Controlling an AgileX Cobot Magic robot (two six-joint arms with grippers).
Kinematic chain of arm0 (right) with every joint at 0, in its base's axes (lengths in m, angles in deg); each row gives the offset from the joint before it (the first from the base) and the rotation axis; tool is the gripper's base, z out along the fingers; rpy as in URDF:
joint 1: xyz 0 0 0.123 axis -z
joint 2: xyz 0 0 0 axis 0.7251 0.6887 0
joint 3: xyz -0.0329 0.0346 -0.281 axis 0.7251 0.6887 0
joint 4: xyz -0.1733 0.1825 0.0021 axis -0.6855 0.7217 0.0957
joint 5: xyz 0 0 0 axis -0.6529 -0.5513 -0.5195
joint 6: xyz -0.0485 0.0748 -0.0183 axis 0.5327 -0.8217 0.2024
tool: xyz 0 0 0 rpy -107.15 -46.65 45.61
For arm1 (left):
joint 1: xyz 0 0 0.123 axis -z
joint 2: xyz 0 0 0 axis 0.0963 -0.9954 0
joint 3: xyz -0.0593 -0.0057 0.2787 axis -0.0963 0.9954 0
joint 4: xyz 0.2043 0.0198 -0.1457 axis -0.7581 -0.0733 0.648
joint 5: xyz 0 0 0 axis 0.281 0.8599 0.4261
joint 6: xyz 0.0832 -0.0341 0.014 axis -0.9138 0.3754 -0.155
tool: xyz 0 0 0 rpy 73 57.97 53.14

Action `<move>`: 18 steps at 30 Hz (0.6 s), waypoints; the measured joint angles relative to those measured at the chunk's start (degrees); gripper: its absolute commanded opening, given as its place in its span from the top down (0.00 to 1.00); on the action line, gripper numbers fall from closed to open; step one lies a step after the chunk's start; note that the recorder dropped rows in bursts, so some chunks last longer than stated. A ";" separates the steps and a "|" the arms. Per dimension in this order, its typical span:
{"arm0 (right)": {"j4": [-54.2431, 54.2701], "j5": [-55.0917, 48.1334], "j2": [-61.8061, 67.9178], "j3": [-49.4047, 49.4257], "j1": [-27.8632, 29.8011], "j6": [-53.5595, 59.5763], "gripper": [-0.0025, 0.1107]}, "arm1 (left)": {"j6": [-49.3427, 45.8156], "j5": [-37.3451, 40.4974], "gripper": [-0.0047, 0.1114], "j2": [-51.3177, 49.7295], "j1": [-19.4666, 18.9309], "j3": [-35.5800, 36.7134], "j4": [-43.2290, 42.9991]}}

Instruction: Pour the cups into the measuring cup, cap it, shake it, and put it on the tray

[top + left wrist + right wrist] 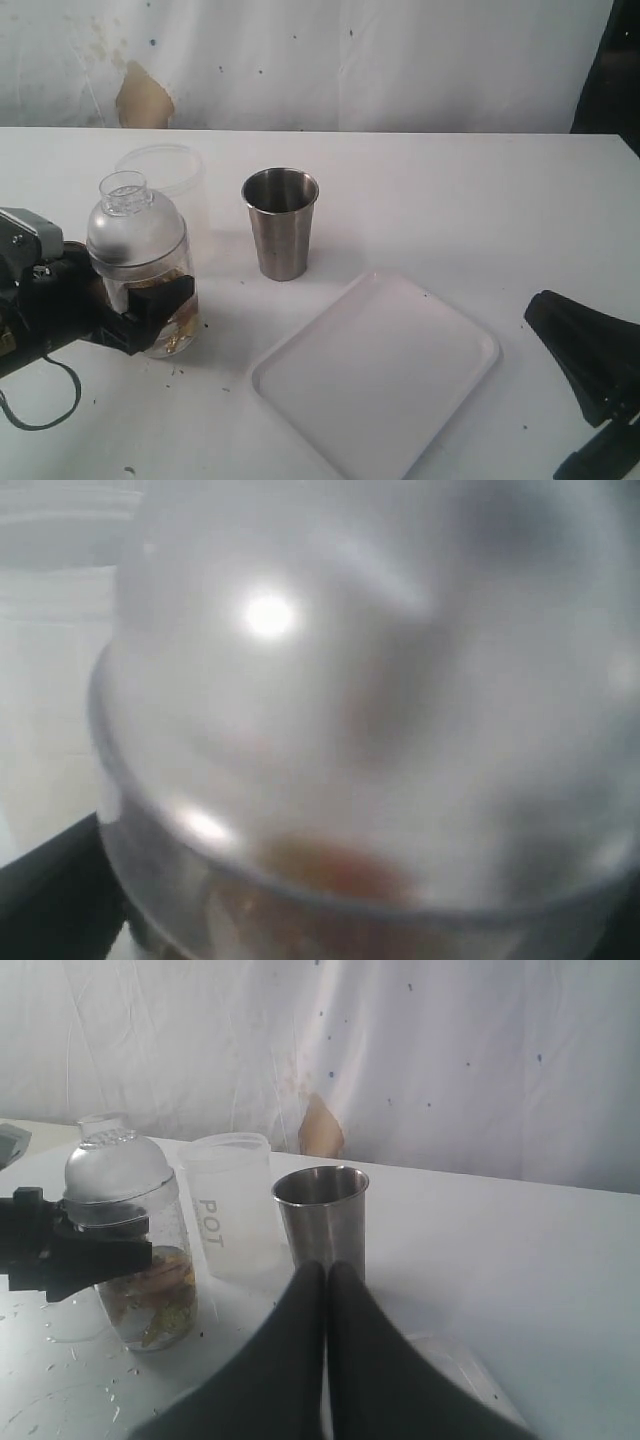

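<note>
The measuring cup [172,335] stands on the table at the left, with its clear domed lid [135,232] on it and yellow-brown bits in its bottom. My left gripper [160,295] is closed round its lower body, one finger on each side. In the left wrist view the lid [350,680] fills the picture as a blur. The steel tumbler [281,222] stands upright near the middle. The frosted cup [165,165] stands just behind the measuring cup. The white tray [375,375] lies bare at the front. My right gripper [535,308] rests shut and holds nothing at the right front.
A black cable [40,410] loops on the table under the left arm. Small dark crumbs dot the table around the measuring cup [150,1305]. A white stained backdrop [330,60] hangs behind the table's far edge.
</note>
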 measured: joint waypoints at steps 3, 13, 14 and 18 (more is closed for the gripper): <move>0.00 0.00 0.00 0.00 0.00 0.00 0.98 | -0.10 0.00 0.16 -0.13 0.30 -0.72 -0.27; 0.00 0.00 -0.04 0.00 0.00 0.00 0.98 | -0.22 0.00 0.64 -0.13 2.72 -2.80 1.21; 0.00 0.00 -0.04 0.00 0.00 0.04 0.98 | -0.22 0.00 0.81 -0.13 2.83 -2.80 2.03; 0.00 0.00 -0.04 0.00 0.00 0.26 0.98 | 0.05 0.00 0.96 -0.13 2.86 -2.80 2.45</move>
